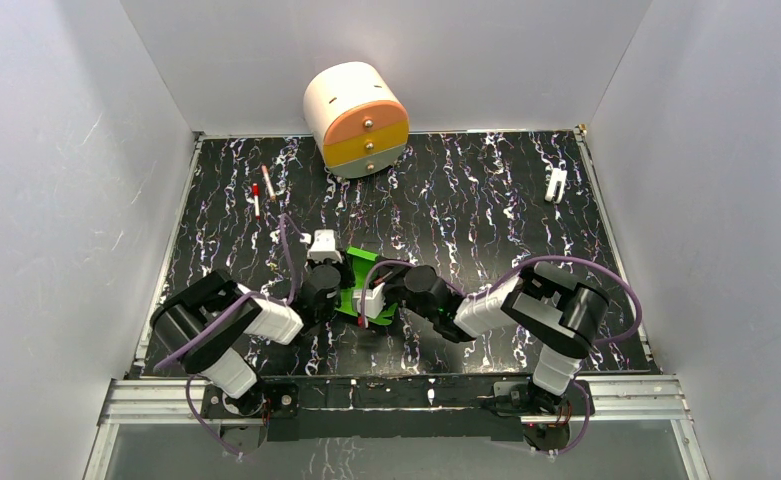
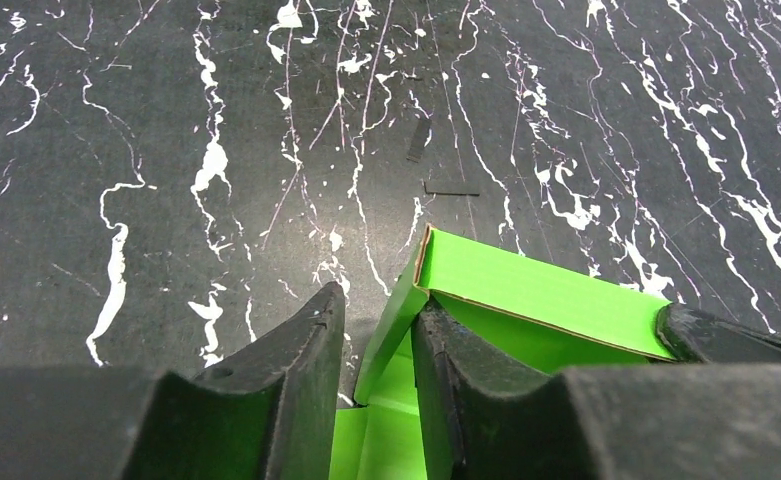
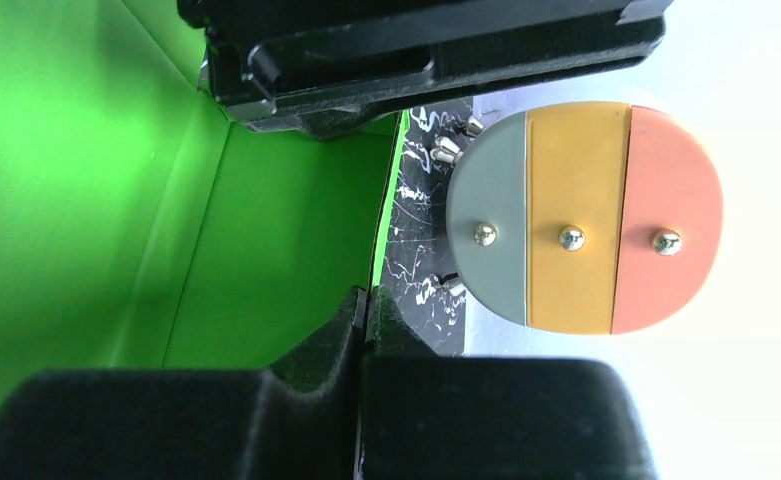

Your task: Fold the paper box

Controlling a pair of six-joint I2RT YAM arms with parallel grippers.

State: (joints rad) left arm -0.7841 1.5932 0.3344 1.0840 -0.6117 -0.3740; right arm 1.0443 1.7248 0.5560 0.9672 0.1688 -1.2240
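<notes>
The paper box [image 1: 368,282] is bright green card, partly raised into walls, at the near middle of the table between both arms. My left gripper [image 1: 328,278] stands over its left side. In the left wrist view the left gripper [image 2: 381,295] is open and straddles an upright wall of the box [image 2: 536,290], with one finger [image 2: 301,360] outside and the other inside against the corner. My right gripper [image 1: 371,302] is at the box's back right. In the right wrist view the right gripper [image 3: 368,295] is shut on the thin edge of a green wall [image 3: 266,230].
A cream round drawer unit [image 1: 356,118] with orange, yellow and grey drawers stands at the back; it also shows in the right wrist view [image 3: 581,215]. Two pens [image 1: 262,192] lie at the back left. A small white object [image 1: 556,185] lies at the back right.
</notes>
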